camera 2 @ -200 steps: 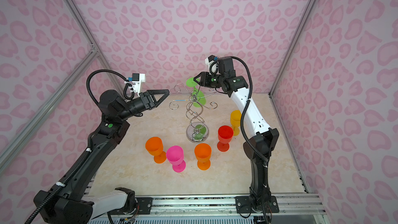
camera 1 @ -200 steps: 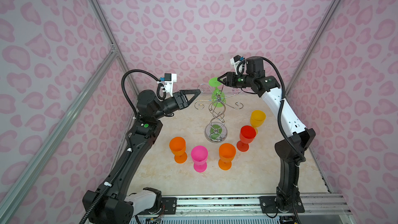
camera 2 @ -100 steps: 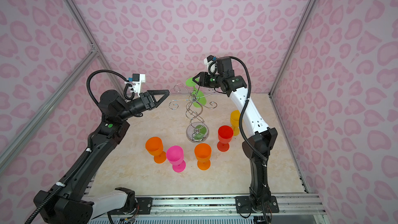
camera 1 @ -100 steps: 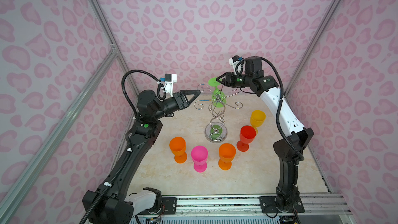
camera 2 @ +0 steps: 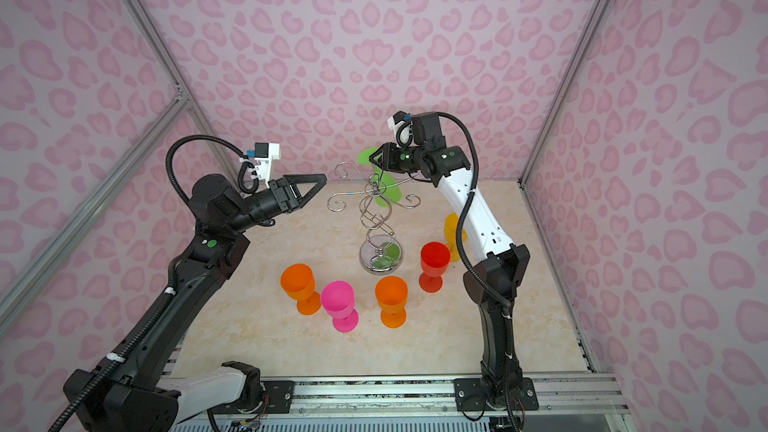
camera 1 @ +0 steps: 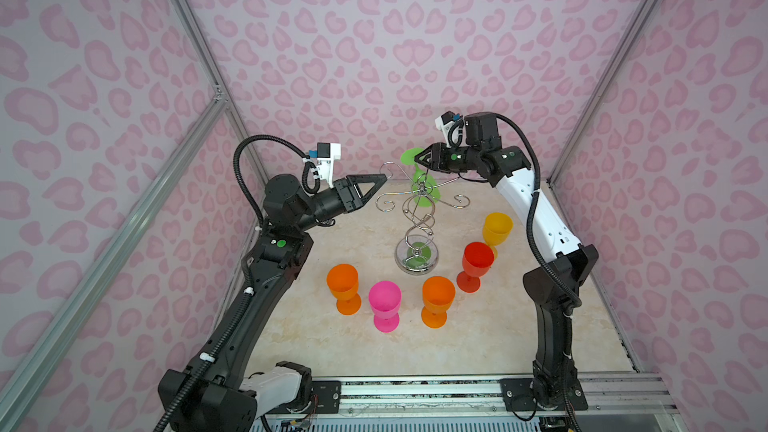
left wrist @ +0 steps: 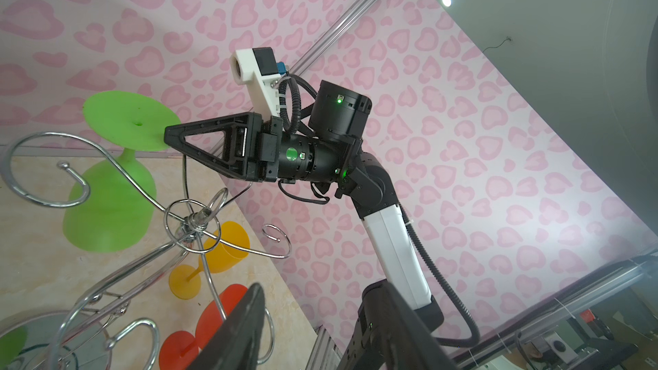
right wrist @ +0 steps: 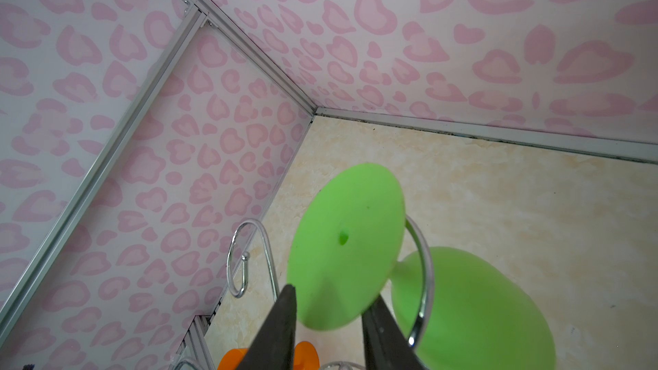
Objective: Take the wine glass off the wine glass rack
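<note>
Up on the rack, the green wine glass is hanging upside down from a far-side hook. Right hand is straddling the edge of its foot, a finger on each side, but can't tell if it's actually clamping. Left hand is hovering empty just beside the rack; it's partly open.
</note>
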Action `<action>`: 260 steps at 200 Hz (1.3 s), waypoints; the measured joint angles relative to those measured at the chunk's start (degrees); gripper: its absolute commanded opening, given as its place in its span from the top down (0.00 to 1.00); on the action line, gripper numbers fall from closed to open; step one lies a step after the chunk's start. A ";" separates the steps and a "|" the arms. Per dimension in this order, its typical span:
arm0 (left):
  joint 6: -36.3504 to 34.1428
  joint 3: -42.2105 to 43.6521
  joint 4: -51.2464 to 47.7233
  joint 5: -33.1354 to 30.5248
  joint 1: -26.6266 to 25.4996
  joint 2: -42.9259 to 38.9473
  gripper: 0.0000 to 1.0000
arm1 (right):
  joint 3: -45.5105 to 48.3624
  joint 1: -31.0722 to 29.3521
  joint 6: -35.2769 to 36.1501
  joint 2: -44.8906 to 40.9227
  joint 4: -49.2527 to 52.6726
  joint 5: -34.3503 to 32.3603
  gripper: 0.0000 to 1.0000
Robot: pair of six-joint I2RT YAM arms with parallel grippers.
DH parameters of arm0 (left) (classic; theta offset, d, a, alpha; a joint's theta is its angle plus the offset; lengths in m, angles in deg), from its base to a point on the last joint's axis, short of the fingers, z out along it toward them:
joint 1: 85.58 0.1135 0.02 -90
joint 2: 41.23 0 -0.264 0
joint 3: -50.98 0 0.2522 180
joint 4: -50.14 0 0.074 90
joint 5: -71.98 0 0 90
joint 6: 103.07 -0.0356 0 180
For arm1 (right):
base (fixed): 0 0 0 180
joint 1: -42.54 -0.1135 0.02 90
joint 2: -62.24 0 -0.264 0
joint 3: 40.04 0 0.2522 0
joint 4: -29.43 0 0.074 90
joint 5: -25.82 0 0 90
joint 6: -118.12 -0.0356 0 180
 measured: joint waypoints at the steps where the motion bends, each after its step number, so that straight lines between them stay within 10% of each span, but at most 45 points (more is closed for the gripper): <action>1: 0.00 0.00 -0.02 0.00 0.00 0.00 0.46 | 0.00 0.00 0.00 0.00 0.02 0.00 0.70; 260: -0.46 1.27 -0.26 0.02 0.00 -0.68 0.47 | 12.24 1.20 -10.64 -6.03 -11.63 1.68 0.61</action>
